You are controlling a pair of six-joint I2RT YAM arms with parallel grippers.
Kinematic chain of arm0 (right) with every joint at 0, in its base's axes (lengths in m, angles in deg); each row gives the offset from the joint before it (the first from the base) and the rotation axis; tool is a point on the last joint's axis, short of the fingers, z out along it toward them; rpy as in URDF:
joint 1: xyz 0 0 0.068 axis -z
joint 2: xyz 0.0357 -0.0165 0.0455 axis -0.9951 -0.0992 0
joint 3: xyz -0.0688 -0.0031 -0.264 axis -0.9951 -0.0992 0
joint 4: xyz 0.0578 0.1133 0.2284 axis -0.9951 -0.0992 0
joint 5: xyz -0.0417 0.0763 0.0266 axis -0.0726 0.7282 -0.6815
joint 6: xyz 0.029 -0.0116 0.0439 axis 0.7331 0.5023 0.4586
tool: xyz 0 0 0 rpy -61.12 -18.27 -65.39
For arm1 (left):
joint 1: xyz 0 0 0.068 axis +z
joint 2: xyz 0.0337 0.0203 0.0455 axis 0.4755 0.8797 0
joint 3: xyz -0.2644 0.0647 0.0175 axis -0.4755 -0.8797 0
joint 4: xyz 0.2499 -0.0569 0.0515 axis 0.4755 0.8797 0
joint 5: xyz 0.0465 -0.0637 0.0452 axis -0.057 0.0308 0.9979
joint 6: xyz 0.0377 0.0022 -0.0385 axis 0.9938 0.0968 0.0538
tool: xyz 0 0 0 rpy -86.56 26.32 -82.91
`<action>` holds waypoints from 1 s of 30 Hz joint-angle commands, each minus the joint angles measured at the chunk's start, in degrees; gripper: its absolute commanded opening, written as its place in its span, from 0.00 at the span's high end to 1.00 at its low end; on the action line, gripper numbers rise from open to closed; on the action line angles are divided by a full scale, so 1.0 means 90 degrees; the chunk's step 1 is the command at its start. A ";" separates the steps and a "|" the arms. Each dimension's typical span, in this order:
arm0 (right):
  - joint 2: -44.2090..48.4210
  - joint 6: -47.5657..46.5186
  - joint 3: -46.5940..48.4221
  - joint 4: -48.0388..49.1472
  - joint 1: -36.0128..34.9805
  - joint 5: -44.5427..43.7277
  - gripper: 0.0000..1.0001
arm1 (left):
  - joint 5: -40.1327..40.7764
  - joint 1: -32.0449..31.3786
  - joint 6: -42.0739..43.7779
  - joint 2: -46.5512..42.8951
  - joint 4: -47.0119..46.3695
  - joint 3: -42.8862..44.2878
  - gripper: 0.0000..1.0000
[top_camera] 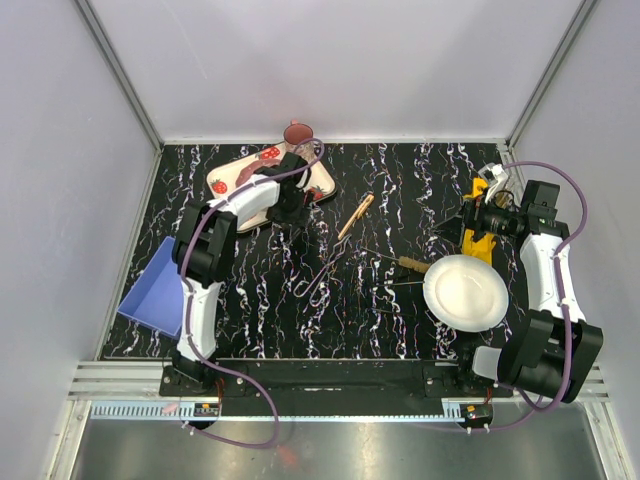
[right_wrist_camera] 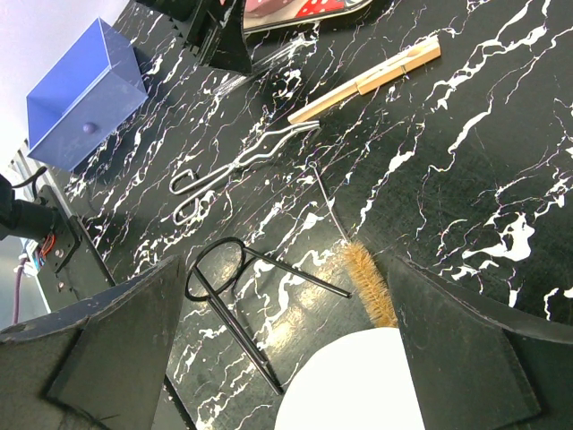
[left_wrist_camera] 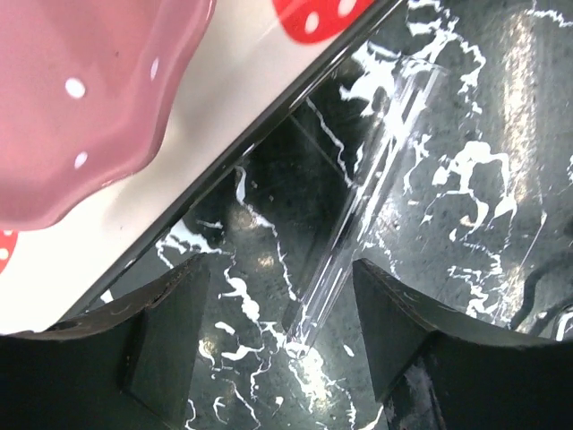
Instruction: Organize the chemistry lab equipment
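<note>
Far left: blue open plastic bin (top_camera: 150, 290) on the black, white-veined counter (top_camera: 400, 330), beside the left arm.

Left end effector (left_wrist_camera: 279, 264) low over the counter at the near edge of the cream, strawberry-printed tray (top_camera: 235, 180). Jaws apart. A thin clear glass test tube (left_wrist_camera: 367, 206) lies flat on the counter between the two dark fingers (left_wrist_camera: 166, 331), running diagonally beside the tray edge and closer to the right-hand finger. Not clamped; finger contact with the glass cannot be made out. A pink scalloped dish with white dots (left_wrist_camera: 81, 90) rests on the tray. A pink mug (top_camera: 298, 132) stands at the tray's far corner.

Centre: pale wooden clip-style holder (right_wrist_camera: 367, 79) lies slanted on the counter. Just nearer the arms, a bent metal wire tong (right_wrist_camera: 237, 166), loops pointing toward the bin. The two sit close but apart.

Right of centre: slender wire-handled brush with tan bristles (right_wrist_camera: 367, 282), bristle end at the rim of the round white plate (right_wrist_camera: 349, 381). A black wire loop with straight legs (right_wrist_camera: 242, 296) lies just beside it, left of the plate.

Right end effector (right_wrist_camera: 285, 262) raised above the brush and plate, jaws spread wide, holding nothing. From overhead, it sits beyond the plate, next to a yellow piece (top_camera: 482, 240), possibly a stand.
</note>
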 commanded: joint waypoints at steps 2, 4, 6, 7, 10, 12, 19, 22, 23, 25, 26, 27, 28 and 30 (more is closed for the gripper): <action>0.0039 -0.0126 0.0069 -0.0050 -0.0025 0.0141 0.00 | -0.0124 -0.0133 0.0074 0.0366 0.0267 0.0533 0.32; 0.0039 -0.0126 0.0059 -0.0040 -0.0025 0.0141 0.00 | -0.0144 -0.0210 0.0113 0.0454 0.0277 0.0553 0.32; 0.0049 -0.0135 0.0059 -0.0050 -0.0025 0.0151 0.00 | -0.0115 -0.0250 0.0123 0.0551 0.0277 0.0601 0.33; 0.0039 -0.0135 0.0059 -0.0050 -0.0025 0.0151 0.00 | -0.0105 -0.0289 0.0123 0.0581 0.0277 0.0650 0.33; 0.0068 -0.0145 0.0059 -0.0060 -0.0025 0.0151 0.00 | -0.0095 -0.0357 0.0094 0.0727 0.0325 0.0777 0.38; 0.0078 -0.0145 0.0059 -0.0060 -0.0025 0.0132 0.00 | -0.0076 -0.0406 0.0074 0.0776 0.0364 0.0836 0.40; 0.0127 -0.0243 0.0050 -0.0138 -0.0015 0.0112 0.00 | -0.0105 -0.0543 -0.0072 0.0796 0.0394 0.0865 0.65; 0.0146 -0.0330 0.0050 -0.0196 -0.0025 0.0131 0.00 | -0.0182 -0.0533 -0.0228 0.0669 0.0365 0.0778 0.81; 0.0146 -0.0350 0.0040 -0.0216 -0.0015 0.0189 0.00 | -0.0231 -0.0524 -0.0306 0.0543 0.0278 0.0729 0.83; 0.0156 -0.0486 0.0069 -0.0352 -0.0015 0.0307 0.00 | -0.0533 -0.0427 -0.0414 0.0386 0.0150 0.0486 0.85; 0.0175 -0.0564 0.0069 -0.0430 -0.0025 0.0462 0.00 | -0.0660 -0.0368 -0.0569 0.0299 0.0024 0.0397 0.86; 0.0176 -0.0749 0.0088 -0.0498 -0.0025 0.0531 0.00 | -0.0942 -0.0300 -0.0638 0.0104 -0.0055 0.0300 0.87; 0.0176 -0.0896 0.0156 -0.0712 -0.0025 0.0609 0.00 | -0.1090 -0.0173 -0.0716 -0.0004 -0.0133 0.0105 0.87; 0.0127 -0.1634 0.0303 -0.1073 -0.0045 0.0776 0.00 | -0.1557 -0.0036 -0.0921 -0.0354 -0.0357 -0.0101 0.88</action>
